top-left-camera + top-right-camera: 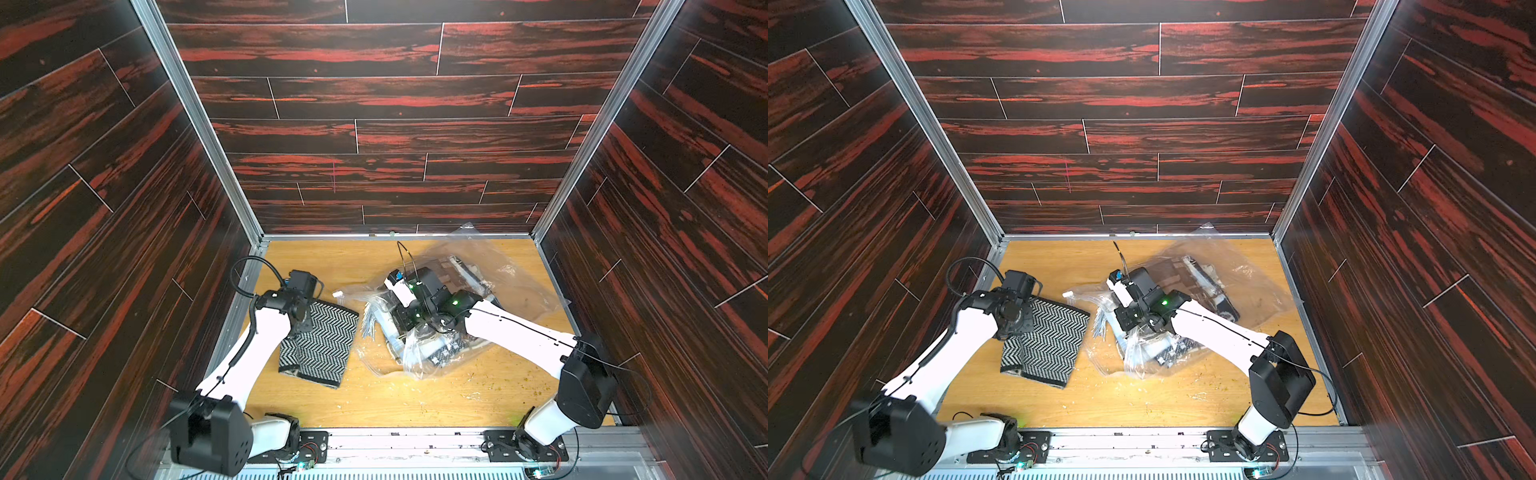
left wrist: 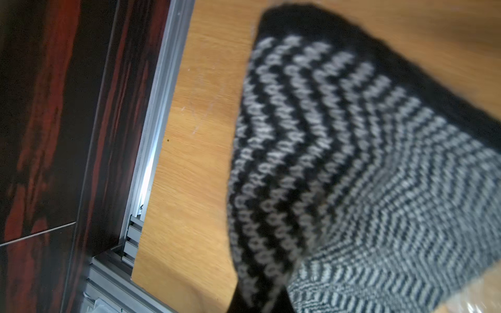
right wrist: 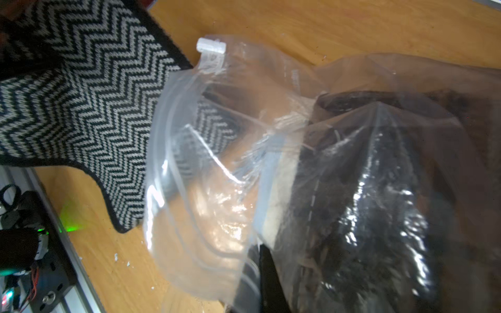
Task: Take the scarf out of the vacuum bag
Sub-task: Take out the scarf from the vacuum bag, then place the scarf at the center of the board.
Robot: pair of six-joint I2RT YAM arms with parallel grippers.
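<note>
The pulling-out step looked nearly done. The scarf [image 1: 320, 340] — a black-and-white zigzag knit — lay mostly flat on the desk [image 1: 415, 395] near its left edge, outside the vacuum bag [image 1: 498, 270], which sprawled from the middle toward the back right corner. The left end effector [image 1: 300, 330] was clamped on a fold of the scarf, the knit rising in a tent toward the wrist camera.

In the right wrist view one corner of the scarf showed through the film at the bag's mouth, close to the white zip slider [image 3: 211, 45]. Whether that corner sat inside the mouth or merely under its lip could not be told. The right end effector [image 1: 401, 322] had its jaws together over the bag's middle, apparently pinching the film. Other cloths [image 1: 453, 270] lay inside.

The next move, by my judgement, called for drawing the scarf toward the left edge until that corner cleared the plastic — the right arm holding the bag back — then releasing.

The desk was pale wood grain, with crumbs [image 1: 498, 386] toward its front right corner. Dark panels [image 1: 374, 124] streaked with red walled three sides, joined by aluminium rails [image 1: 399, 236].
</note>
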